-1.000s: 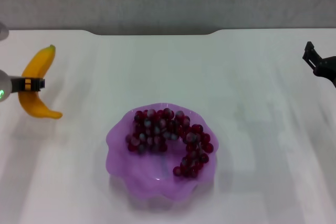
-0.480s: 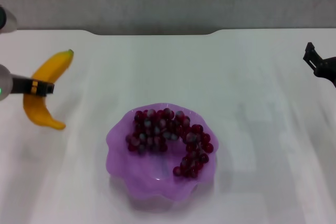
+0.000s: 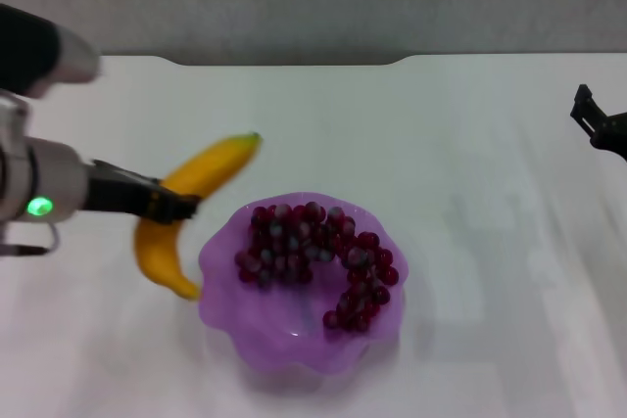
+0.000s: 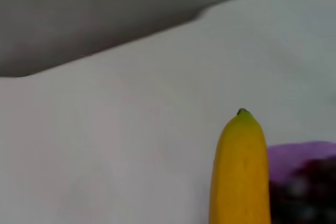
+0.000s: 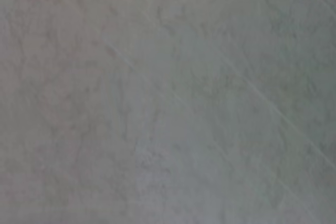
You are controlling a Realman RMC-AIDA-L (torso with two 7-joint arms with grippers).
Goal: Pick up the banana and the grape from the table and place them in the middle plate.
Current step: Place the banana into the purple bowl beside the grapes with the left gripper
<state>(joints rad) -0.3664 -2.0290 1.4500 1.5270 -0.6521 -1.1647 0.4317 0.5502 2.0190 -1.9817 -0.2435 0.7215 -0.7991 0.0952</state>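
Note:
My left gripper (image 3: 174,206) is shut on the banana (image 3: 211,168), a curved yellow fruit with a dark-green tip, and holds it in the air just left of the middle plate (image 3: 223,305). The banana also shows in the left wrist view (image 4: 240,171), with the plate's purple rim (image 4: 286,156) beside it. The plate is a light-purple dish with a wavy rim. The grape (image 3: 313,256), a long bunch of dark red-purple berries, lies inside it. My right gripper (image 3: 598,124) is parked at the far right edge, away from the plate.
The white table (image 3: 470,144) spreads around the plate, with its far edge against a grey wall. The right wrist view shows only a blank grey surface.
My left gripper has carried the banana to the right, from the table's far left up to the plate's left rim. The right arm has not moved.

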